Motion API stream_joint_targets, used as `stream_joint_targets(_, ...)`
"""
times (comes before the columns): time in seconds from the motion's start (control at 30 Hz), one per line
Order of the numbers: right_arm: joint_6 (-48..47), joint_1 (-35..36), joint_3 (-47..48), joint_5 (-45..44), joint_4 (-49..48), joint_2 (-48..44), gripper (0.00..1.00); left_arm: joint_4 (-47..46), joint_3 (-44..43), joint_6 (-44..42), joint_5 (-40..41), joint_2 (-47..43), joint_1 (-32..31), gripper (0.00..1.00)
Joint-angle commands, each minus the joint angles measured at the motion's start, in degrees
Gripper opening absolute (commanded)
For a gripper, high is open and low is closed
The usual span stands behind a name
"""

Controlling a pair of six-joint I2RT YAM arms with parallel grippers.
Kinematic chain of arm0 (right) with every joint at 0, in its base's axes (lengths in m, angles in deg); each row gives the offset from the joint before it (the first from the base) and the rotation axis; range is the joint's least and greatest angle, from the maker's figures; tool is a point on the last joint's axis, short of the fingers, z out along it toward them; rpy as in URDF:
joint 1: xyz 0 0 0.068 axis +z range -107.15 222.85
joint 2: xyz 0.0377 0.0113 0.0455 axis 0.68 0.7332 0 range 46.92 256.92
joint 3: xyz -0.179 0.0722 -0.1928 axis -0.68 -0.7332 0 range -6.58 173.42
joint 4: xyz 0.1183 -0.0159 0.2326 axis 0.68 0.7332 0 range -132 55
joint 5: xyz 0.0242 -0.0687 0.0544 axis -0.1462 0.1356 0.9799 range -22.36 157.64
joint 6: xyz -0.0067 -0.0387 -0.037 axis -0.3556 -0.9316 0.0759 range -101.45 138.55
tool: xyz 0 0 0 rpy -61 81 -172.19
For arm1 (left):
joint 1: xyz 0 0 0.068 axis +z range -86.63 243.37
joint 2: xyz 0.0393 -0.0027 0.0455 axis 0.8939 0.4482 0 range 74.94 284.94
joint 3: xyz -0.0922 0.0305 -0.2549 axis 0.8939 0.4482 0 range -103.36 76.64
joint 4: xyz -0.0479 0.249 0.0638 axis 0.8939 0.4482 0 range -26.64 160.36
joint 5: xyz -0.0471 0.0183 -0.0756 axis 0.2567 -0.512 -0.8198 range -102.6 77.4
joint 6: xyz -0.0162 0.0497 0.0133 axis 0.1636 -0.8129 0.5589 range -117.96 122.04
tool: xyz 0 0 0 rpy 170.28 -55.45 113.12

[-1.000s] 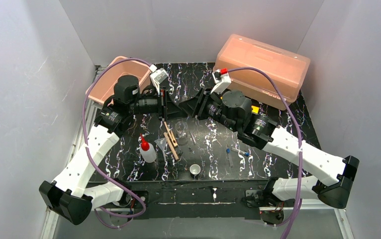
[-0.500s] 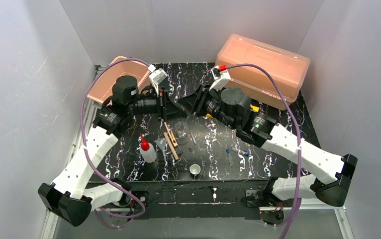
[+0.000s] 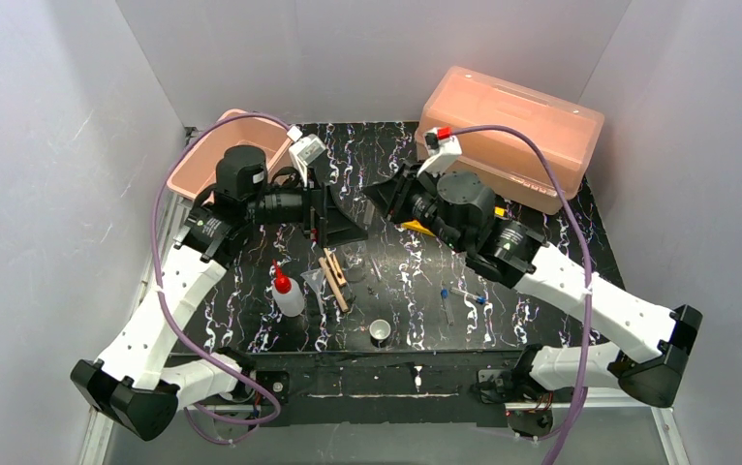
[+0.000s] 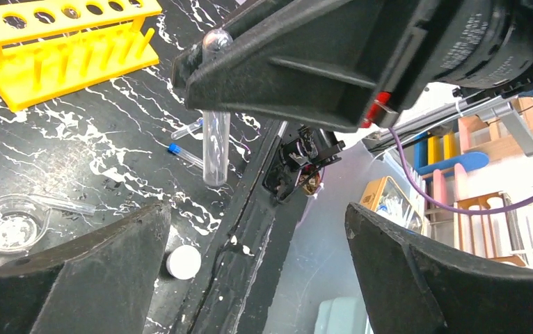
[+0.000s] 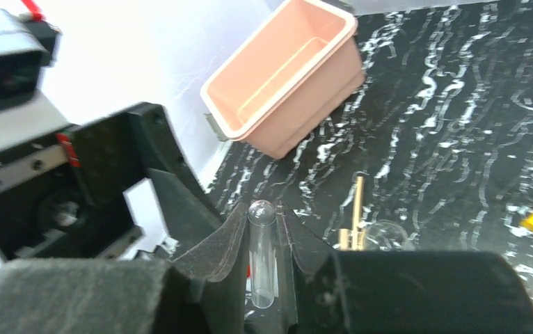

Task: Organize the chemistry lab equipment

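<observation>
Left tool (image 4: 253,216) newly wide; right tool's (image 5: 262,212) clear tube (image 5: 262,268) partly hidden.

The round-ended clear tube (image 5: 262,261) looks smooth and shiny. The yellow holed plastic rack (image 4: 62,69) is glossy. The pale wooden clamps (image 3: 332,273) look dull. The black, white-streaked table (image 4: 90,132) shines.

On the black marbled bench (image 3: 377,145), the small white squeeze bottle with red nozzle (image 3: 288,295) stands at 8 o'clock. The wooden clamps (image 3: 332,275) and clear glass beaker (image 3: 354,255) are near centre, the tiny white cup (image 3: 380,331) at 6, and the blue-capped clear tubes (image 3: 448,304) at 4. The open pink plastic tub (image 3: 202,167) sits at 10, the big translucent pink lidded box (image 3: 512,126) at 2.
</observation>
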Motion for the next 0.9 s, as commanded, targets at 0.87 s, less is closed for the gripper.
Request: stream_joint_targets(0.87, -22.34, -29.32, -45.29, -23.13, -31.47, -16.53, 0.01, 24.07, -7.81, -20.17, 1.45, 6.71, 14.9, 0.98)
